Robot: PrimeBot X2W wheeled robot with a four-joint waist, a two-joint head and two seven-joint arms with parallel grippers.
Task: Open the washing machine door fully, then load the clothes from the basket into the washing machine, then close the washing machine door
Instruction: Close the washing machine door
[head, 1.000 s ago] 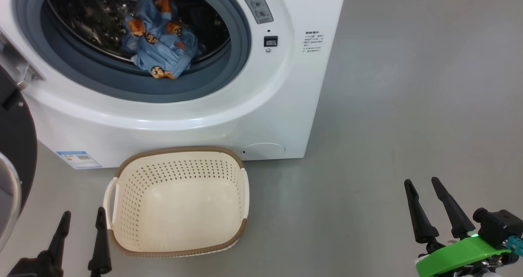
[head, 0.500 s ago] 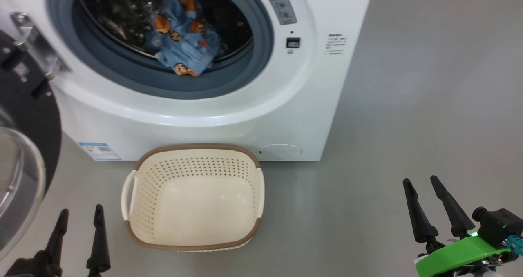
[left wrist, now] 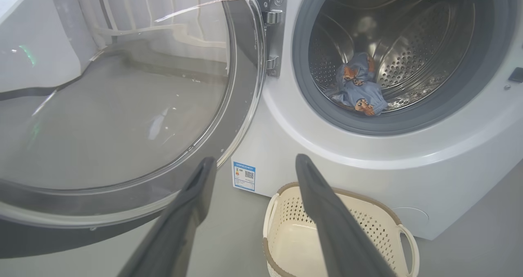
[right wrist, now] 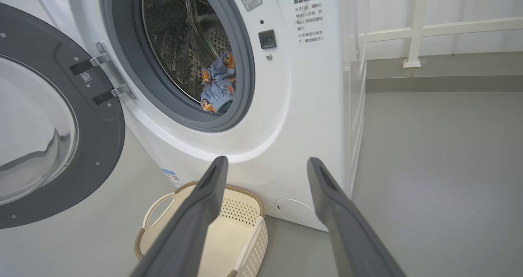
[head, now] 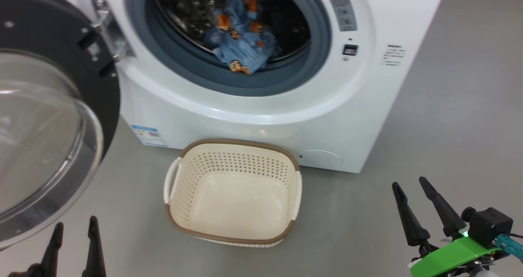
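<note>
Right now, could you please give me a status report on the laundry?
Left gripper and right gripper open, empty. Clothes inside the washing machine; basket empty. Washing machine door wide open, not yet closed. Basket low on floor before the machine.

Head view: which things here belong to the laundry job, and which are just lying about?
Job:
washing machine
door, swung open
clothes, loaded inside
basket, empty

Not needed:
blue label
warning sticker
round lower cap
</note>
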